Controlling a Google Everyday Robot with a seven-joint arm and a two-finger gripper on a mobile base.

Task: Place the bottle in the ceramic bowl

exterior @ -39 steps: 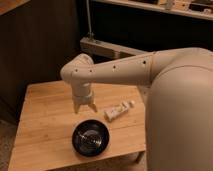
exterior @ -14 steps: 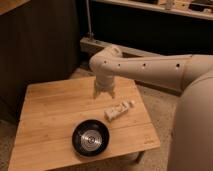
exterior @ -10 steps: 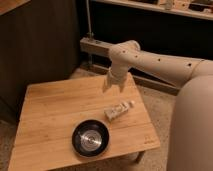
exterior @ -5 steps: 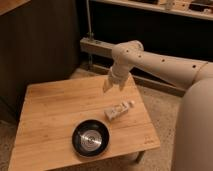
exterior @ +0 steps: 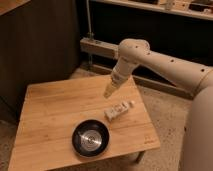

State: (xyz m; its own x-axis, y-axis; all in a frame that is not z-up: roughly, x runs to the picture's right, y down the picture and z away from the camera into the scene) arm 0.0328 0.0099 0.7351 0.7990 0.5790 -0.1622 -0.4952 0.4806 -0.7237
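Note:
The small whitish bottle [exterior: 118, 109] lies on its side on the wooden table [exterior: 55, 115], right of centre, cap end pointing to the right edge. The glossy black ceramic bowl [exterior: 90, 138] with a silvery centre stands near the table's front edge, just left and in front of the bottle. My gripper [exterior: 109, 91] hangs from the white arm [exterior: 165, 60] above the table, a little behind and left of the bottle, pointing down and apart from it. It holds nothing.
A dark cabinet wall [exterior: 40, 45] rises behind the table at the left. A low metal rail and post [exterior: 92, 47] stand behind the table. Speckled floor [exterior: 165, 110] lies to the right. My white body [exterior: 200, 135] fills the right edge.
The arm has swung from over the table's left-centre to the right and back. In the last half second the gripper turned. Bottle and bowl have not moved.

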